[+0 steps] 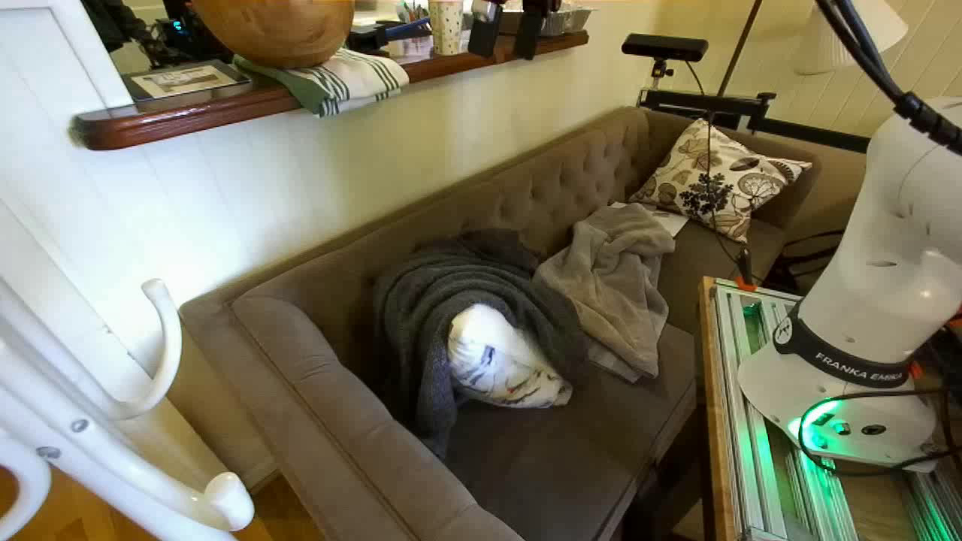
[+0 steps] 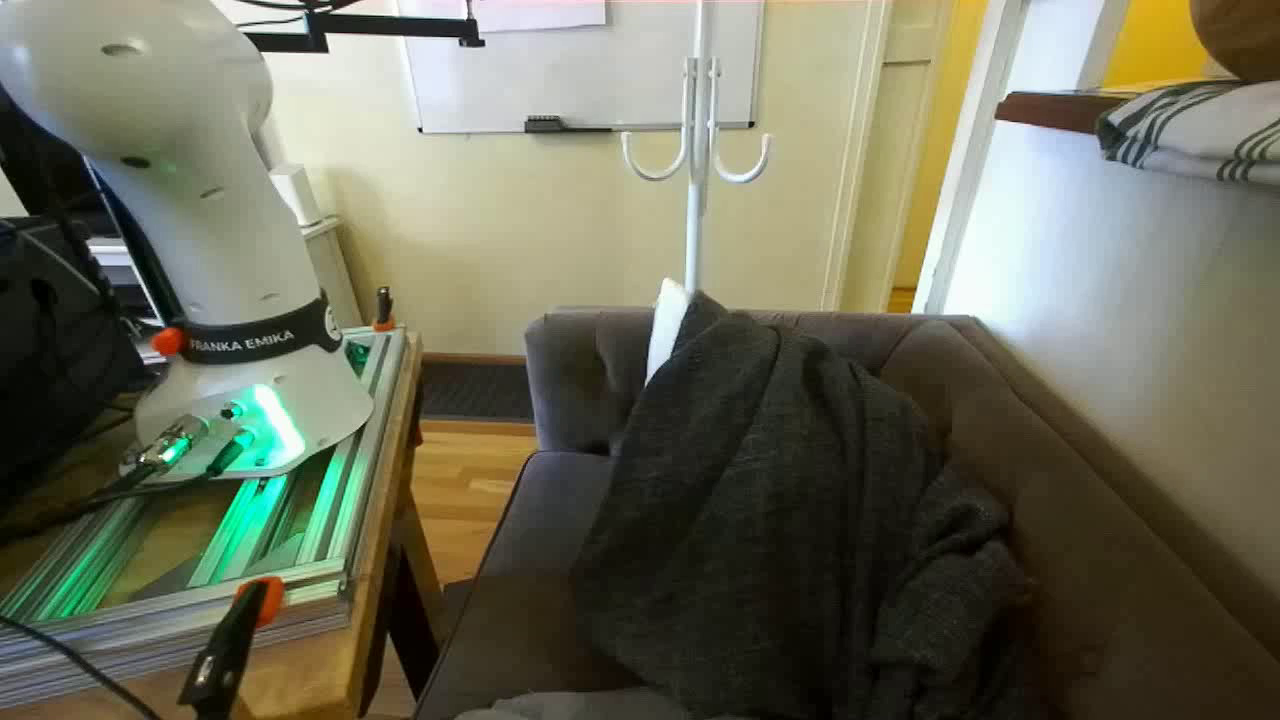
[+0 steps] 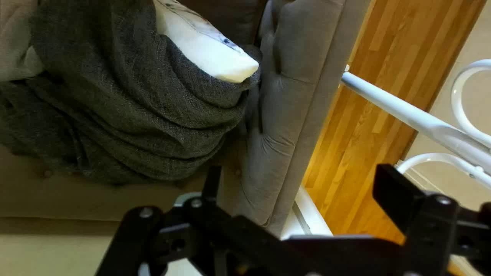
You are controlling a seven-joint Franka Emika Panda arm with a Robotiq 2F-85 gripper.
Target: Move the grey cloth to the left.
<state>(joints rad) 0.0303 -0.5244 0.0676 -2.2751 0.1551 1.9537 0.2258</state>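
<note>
Two grey cloths lie on the brown sofa (image 1: 556,466). A dark grey cloth (image 1: 409,323) is draped over a white patterned pillow (image 1: 511,368) near one armrest; the cloth also shows in an exterior view (image 2: 760,520) and the wrist view (image 3: 126,96). A light grey cloth (image 1: 609,278) lies crumpled beside it; only its edge shows in an exterior view (image 2: 570,705). My gripper (image 1: 511,30) is high above the sofa, by the shelf, apart from both cloths. In the wrist view its fingers (image 3: 301,188) are wide apart with nothing between them.
A wooden shelf (image 1: 180,113) carries a wooden bowl (image 1: 278,30), a striped towel (image 1: 361,79) and a cup (image 1: 446,26). A white coat rack (image 2: 694,200) stands beyond the armrest (image 3: 291,96). A floral pillow (image 1: 721,180) and a camera on a bracket (image 1: 665,46) are at the far end.
</note>
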